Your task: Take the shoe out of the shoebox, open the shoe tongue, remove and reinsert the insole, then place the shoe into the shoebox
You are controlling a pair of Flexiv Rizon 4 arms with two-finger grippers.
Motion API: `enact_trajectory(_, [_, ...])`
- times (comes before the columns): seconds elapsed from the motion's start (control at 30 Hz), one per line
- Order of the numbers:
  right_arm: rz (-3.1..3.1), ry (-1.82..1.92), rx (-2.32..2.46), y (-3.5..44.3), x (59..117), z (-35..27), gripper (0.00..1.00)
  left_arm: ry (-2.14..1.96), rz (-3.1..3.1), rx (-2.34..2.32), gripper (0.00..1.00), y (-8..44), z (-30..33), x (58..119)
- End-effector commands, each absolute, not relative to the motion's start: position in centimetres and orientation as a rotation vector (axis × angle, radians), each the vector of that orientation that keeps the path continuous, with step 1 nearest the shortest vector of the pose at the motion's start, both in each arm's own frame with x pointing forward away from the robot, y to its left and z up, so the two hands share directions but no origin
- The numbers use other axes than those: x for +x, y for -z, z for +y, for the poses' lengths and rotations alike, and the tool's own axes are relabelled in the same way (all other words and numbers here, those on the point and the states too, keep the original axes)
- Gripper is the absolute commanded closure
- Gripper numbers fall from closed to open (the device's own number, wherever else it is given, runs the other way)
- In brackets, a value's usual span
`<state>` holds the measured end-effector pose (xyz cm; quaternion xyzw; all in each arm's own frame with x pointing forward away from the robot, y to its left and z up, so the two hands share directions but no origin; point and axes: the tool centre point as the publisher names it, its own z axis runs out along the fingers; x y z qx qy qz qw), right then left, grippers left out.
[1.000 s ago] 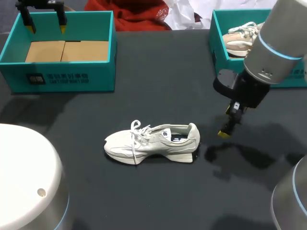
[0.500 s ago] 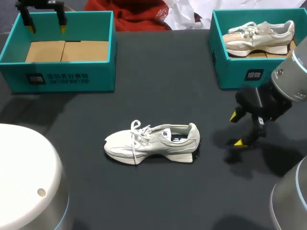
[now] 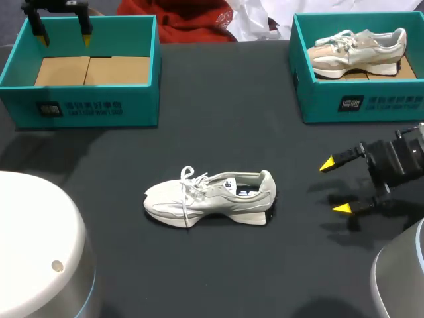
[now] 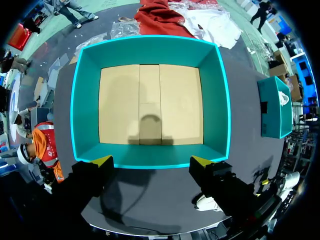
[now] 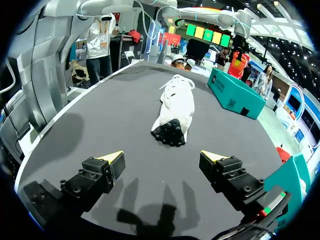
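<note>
2 shoes, 2 boxes. The white shoe (image 3: 209, 199) lies on the table (image 3: 218, 119); the other shoe (image 3: 358, 53) sits in the right box (image 3: 361, 103). The left gripper (image 3: 64, 38) hovers above the left box (image 3: 86, 109), fingers spread; the right gripper (image 3: 334, 187), level near the white shoe's heel, also gapes.

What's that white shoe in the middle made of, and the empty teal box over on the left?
The white shoe looks like matte fabric or suede-like panels with woven laces. Its heel has a dark, rubbery-looking tread, whose studs show in the right wrist view. The empty teal box seems to be matte printed cardboard: it has thin straight walls and plain brown flaps on its floor.
</note>
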<state>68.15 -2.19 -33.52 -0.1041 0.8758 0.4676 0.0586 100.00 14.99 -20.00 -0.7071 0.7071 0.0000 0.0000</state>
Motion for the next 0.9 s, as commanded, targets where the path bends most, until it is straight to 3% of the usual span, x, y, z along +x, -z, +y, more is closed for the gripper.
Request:
enact_trajectory(0.03, [2.348, -1.894, -0.327, 34.3, 67.8, -2.5, 0.00, 0.000, 2.222, -2.221, 0.00, 20.0, 15.0, 100.0])
enact_trajectory(0.3, [2.361, -1.928, -0.109, 37.1, 68.4, -1.8, 0.00, 0.000, 2.222, -2.221, 0.00, 20.0, 15.0, 100.0])
enact_trajectory(0.9, [2.487, -1.768, -0.002, 35.7, 68.4, -0.6, 0.00, 0.000, 2.222, -2.221, 0.00, 20.0, 15.0, 100.0])
